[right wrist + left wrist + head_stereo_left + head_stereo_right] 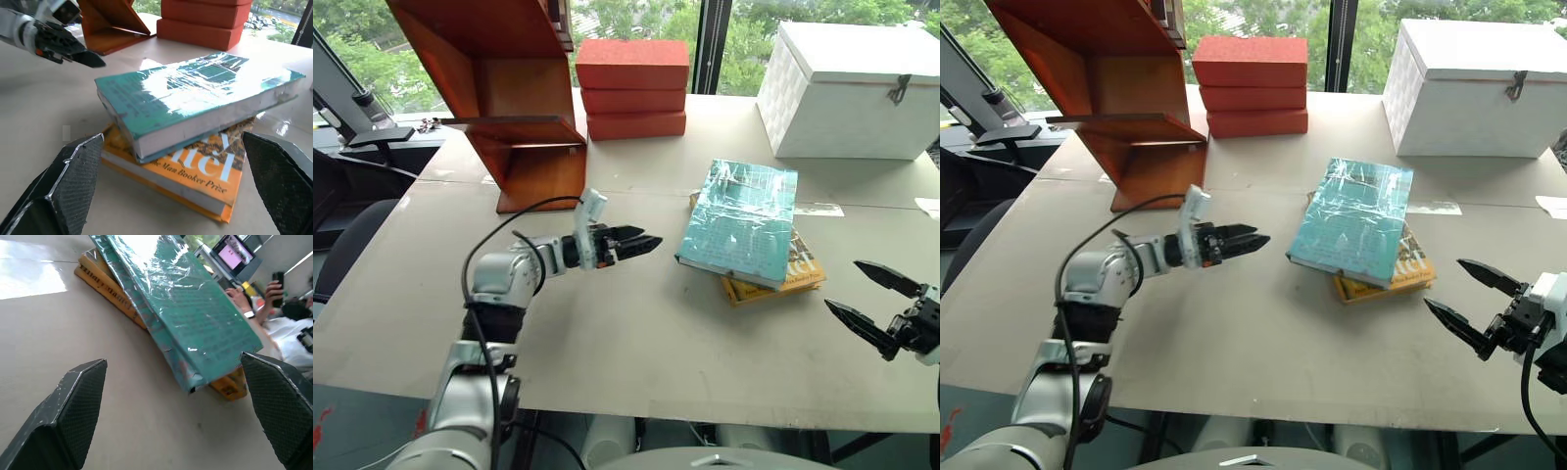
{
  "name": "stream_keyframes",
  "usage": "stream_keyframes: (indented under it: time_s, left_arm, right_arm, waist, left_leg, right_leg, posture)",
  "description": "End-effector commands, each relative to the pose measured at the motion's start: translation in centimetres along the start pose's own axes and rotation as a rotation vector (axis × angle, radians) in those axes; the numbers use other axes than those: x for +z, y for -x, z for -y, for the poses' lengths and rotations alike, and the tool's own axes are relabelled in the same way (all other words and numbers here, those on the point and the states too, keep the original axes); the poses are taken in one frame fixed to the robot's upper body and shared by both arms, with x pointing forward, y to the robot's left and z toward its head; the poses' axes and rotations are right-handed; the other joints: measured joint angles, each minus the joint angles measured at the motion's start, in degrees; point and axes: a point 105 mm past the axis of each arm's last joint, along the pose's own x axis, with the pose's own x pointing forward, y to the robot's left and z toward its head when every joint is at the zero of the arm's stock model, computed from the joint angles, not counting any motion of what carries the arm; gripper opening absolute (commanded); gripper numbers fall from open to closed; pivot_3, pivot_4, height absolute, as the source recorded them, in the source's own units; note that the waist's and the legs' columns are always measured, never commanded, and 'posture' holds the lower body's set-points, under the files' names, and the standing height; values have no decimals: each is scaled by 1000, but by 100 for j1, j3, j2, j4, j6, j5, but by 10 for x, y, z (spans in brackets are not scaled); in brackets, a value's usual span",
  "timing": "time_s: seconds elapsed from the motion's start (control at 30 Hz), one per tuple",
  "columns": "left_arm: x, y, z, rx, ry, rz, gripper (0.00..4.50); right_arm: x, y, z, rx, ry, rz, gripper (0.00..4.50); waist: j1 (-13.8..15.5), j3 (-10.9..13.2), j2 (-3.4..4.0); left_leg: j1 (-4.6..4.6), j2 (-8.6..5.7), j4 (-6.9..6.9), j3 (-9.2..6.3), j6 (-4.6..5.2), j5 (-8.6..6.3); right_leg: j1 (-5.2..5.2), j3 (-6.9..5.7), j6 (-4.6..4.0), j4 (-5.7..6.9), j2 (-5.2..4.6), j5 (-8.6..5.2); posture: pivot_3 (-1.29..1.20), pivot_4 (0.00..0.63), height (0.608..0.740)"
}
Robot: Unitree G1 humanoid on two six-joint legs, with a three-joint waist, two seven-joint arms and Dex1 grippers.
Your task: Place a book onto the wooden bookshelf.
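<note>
The teal-green book (739, 220) lies flat on the table right of centre, its glossy cover catching the light, on top of a smaller yellow-orange book (795, 275). The wooden bookshelf (509, 88) stands at the back left, slanted and reddish-brown. My left gripper (651, 242) hovers just left of the book, pointing at its near corner, open and empty; the left wrist view shows the book's (195, 318) corner between the spread fingers. My right gripper (842, 285) hangs open and empty at the front right, aimed at the book's (195, 93) page edge.
A stack of red-orange bricks (631, 88) sits beside the bookshelf at the back. A white box (852, 88) stands at the back right. A person holding a phone (288, 328) sits beyond the table in the left wrist view.
</note>
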Motion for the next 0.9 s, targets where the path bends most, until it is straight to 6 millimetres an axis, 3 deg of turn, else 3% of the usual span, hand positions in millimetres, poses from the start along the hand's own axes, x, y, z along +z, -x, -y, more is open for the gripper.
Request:
stream_keyframes:
  time_s: [0.03,0.13,0.3,0.43,0.77,0.9]
  left_arm:
    - [10,-15,-5,-17,120,-8,4477]
    - [10,-28,-4,-59,192,-45,4477]
    - [-9,-49,-5,-103,254,-166,4477]
    - [-7,-59,3,-162,321,-184,4477]
    - [-19,-60,8,-212,371,-267,55]
    - [-11,-62,6,-203,363,-200,55]
  right_arm:
    - [19,-3,-6,23,27,28,4500]
    - [23,-6,-10,37,24,31,4500]
    - [29,-12,-14,39,42,43,4500]
    - [31,-12,-16,36,54,33,4500]
    - [33,-14,-19,28,68,24,4500]
    - [36,-16,-16,28,67,38,4500]
  waist:
    - [-3,4,-6]
    - [-24,9,-13]
    - [2,12,-16]
    - [3,13,-18]
    - [-1,16,-21]
    - [-1,16,-21]
  left_leg:
    - [-1,-9,0,-16,0,0]
    - [-6,-33,-3,-60,0,0]
    - [-22,-59,4,-104,0,0]
    - [-53,-65,20,-132,1,0]
    - [-58,-83,19,-175,5,-2]
    - [-57,-85,21,-177,21,-10]
  right_leg:
    - [0,1,0,0,-1,0]
    - [-3,7,0,-1,0,0]
    - [-8,3,4,-1,-3,2]
    - [-16,-17,9,-5,-3,5]
    - [-21,-18,9,-1,-3,5]
    - [-20,-17,9,2,-6,5]
  posture:
    - [0,150,740]
    - [0,150,740]
    - [0,150,740]
    - [0,150,740]
    - [0,150,740]
    - [0,150,740]
